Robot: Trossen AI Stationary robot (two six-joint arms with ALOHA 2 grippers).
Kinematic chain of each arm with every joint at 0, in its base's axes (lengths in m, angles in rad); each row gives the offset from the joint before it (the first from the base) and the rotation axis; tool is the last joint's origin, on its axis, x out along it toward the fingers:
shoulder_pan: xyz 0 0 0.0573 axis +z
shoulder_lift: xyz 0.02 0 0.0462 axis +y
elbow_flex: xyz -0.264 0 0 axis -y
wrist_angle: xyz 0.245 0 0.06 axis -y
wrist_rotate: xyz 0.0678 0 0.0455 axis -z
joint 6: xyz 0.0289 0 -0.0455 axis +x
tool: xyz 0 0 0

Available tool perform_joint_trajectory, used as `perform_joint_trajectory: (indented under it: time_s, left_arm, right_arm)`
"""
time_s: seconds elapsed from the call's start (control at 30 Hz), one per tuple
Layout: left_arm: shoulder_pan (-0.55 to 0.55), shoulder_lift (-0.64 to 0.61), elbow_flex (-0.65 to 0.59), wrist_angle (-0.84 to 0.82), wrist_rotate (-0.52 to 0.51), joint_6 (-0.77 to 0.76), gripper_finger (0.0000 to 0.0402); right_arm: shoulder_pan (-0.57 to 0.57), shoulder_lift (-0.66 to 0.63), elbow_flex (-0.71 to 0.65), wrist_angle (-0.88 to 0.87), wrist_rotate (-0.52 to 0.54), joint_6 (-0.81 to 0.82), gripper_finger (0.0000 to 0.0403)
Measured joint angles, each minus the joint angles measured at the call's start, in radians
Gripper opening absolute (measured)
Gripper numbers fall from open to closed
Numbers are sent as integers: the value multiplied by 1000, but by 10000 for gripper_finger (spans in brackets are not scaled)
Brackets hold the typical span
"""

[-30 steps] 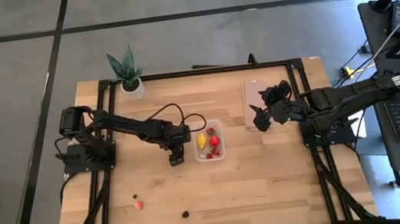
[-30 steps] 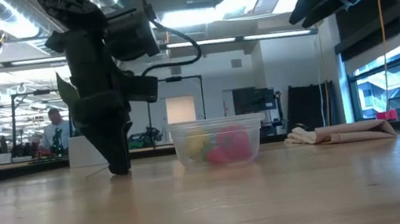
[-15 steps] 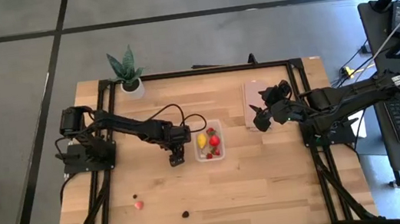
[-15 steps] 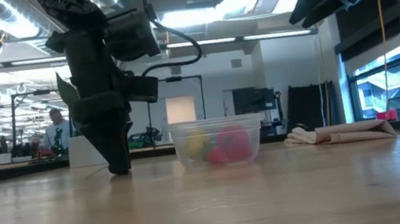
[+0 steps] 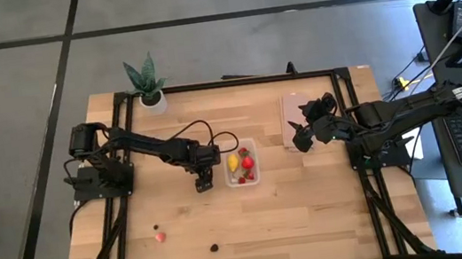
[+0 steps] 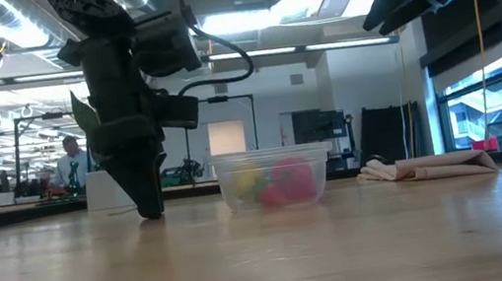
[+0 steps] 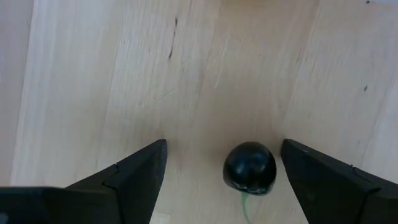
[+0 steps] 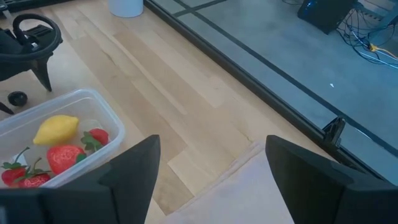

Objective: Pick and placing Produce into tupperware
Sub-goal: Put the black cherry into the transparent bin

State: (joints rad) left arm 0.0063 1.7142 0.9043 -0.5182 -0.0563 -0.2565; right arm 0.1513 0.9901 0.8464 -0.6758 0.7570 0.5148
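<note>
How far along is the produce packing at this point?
Done: the lemon and strawberries lie in the tupperware. In hand: the left gripper is down at the table, jaws open around a dark berry. Left: that berry plus three pieces near the front edge. The right gripper waits over the lid.

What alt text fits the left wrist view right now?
A small dark berry with a thin green stem lies on the light wooden table, between the open jaws of the left gripper, nearer one finger and touching neither.
</note>
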Motion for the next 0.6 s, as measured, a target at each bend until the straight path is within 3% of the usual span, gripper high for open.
perform_joint_trajectory:
  time_s: [0.6]
  left_arm:
    - [-1,1,0,-27,2,4,245]
  right_arm:
    - [0,0,0,-2,0,0,294]
